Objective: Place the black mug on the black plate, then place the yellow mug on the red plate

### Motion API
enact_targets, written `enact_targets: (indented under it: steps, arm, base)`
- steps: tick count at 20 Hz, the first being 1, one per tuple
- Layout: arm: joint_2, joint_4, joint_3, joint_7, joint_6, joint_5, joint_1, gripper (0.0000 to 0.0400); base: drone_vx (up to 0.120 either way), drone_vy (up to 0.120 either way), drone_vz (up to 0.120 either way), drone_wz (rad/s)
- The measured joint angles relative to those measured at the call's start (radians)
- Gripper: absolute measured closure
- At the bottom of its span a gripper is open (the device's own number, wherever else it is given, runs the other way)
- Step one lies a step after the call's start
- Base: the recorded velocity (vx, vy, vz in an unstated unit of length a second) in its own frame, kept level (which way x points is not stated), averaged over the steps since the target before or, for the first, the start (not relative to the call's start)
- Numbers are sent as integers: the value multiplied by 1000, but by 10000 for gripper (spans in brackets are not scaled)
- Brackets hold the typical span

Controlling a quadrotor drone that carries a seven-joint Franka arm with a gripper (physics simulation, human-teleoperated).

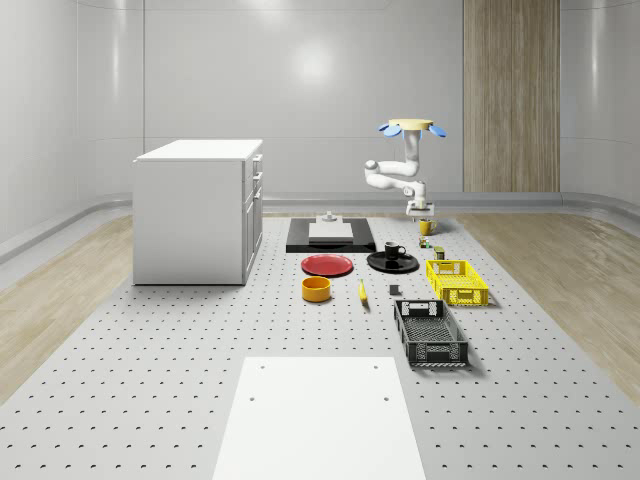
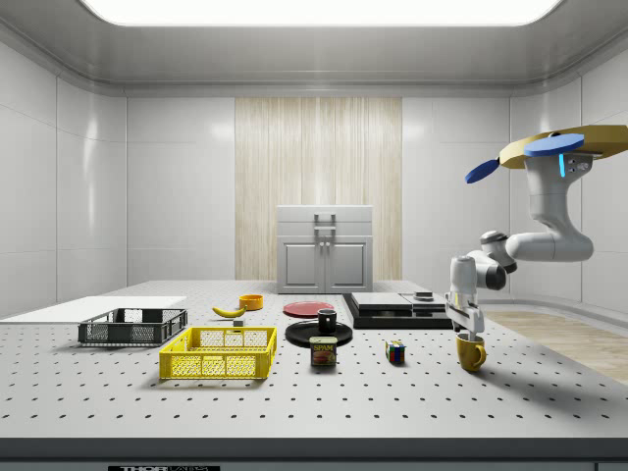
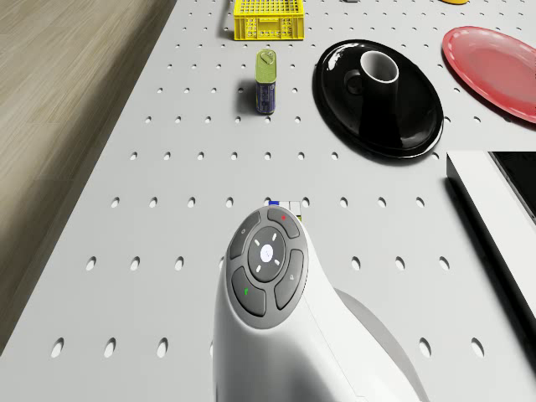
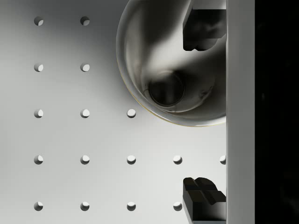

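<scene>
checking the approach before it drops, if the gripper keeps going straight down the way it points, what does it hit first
Probably the yellow mug. The gripper points down right above it, with the drone hovering overhead. In the wrist view one finger sits over the mug's opening and the other outside its rim, so the rim or inside likely comes first, before the table.

The drone (image 1: 411, 127) hovers over the bench's (image 1: 160, 400) far right corner in the whole-scene view, its arm hanging down to the yellow mug (image 2: 471, 352). The jaws (image 4: 202, 112) stand wide apart above the mug's mouth, one finger (image 4: 203, 29) inside the rim. Toward the red plate (image 1: 328, 265), the cube (image 2: 394, 352), the can (image 2: 324, 351) and the black plate (image 1: 393, 263) carrying the black mug (image 1: 394, 250) stand in the way. The black slab (image 1: 331, 235) lies beside that path. Around the mug the bench lies bare.
</scene>
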Motion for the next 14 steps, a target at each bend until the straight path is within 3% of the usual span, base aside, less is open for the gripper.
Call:
enact_targets:
  steps: [11, 12, 14]
  arm:
    - [13, 6, -18, -4, -4, -21, 2, 0]
    - [14, 6, -19, -3, -5, -22, 1, 23]
    - [17, 6, -19, -2, -7, -23, 0, 128]
  base:
    - [0, 0, 0, 0]
    - [0, 0, 0, 0]
    - [0, 0, 0, 0]
